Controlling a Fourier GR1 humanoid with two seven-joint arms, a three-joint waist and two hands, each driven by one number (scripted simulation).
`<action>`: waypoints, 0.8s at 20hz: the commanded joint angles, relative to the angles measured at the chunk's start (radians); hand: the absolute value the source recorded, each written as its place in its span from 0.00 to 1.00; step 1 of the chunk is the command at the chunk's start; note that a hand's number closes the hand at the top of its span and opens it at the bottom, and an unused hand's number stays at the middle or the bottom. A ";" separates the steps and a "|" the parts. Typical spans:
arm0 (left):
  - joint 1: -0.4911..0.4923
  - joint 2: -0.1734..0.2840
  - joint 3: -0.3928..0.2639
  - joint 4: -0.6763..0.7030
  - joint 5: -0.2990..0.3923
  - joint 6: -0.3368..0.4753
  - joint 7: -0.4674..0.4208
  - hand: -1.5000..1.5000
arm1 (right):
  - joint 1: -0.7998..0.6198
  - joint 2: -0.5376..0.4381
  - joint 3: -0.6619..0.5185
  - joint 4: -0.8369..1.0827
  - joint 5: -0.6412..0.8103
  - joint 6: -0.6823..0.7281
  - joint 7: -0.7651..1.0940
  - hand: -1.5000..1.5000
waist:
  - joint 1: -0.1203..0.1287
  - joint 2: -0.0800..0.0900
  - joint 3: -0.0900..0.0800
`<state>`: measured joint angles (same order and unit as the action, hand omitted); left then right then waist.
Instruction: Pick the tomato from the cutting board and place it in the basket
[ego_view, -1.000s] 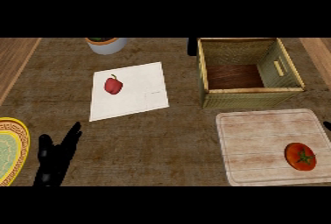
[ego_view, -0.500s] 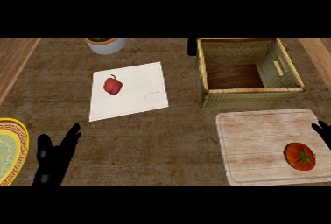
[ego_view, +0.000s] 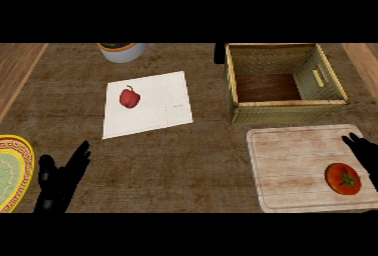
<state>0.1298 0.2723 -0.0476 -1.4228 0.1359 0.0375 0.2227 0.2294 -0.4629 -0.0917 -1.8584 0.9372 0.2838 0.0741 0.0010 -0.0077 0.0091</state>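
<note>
Tomato (ego_view: 343, 178) is sitting on the cutting board (ego_view: 295, 165), near the board's right edge twd the lower right corner, green stem facing up. Nothing's holding it.

Right hand (ego_view: 363, 151) comes in from the right edge of the view, over the board's right side, just above/beside the tomato. Fingers look straight and spread, not curled on anything, and afaict not touching the tomato.

Basket (ego_view: 286, 113) is right behind the board, woven, rectangular, w/ a dark wood-looking bottom showing inside. Its front wall sits v close to the board's far edge.

Left hand (ego_view: 60, 179) is down at the lower left, well apart from the board, fingers straight and pointing up, resting, holding nothing. Just left of it is a yellow/green patterned plate (ego_view: 13, 170), cut off by the view's edge.

Mid counter, left of the basket: a white sheet or mat (ego_view: 159, 107) lying a bit tilted, w/ a red bell pepper (ego_view: 129, 97) on its left part. Up top, a grey pot (ego_view: 122, 50) w/ an orange rim, partly cut off. Counter itself (ego_view: 192, 150) is a brownish textured surface.
</note>
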 joint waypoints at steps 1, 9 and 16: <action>0.051 -0.029 -0.026 -0.022 -0.037 0.026 0.042 0.50 | 0.041 0.025 0.011 0.025 0.058 -0.044 -0.026 0.00 | -0.002 0.007 -0.009; 0.042 -0.037 -0.005 -0.040 -0.043 0.009 0.061 0.50 | -0.046 0.042 0.042 0.143 0.137 0.010 0.027 0.00 | 0.001 0.007 -0.009; 0.044 -0.042 0.013 -0.053 -0.061 -0.002 0.083 0.50 | -0.088 0.064 0.008 0.198 0.129 -0.013 -0.024 0.00 | 0.001 0.007 -0.009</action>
<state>0.1323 0.2316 -0.0330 -1.4499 0.0844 0.0360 0.2476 0.1504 -0.4179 -0.0820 -1.6794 1.0530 0.2823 0.0606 0.0012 -0.0068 0.0079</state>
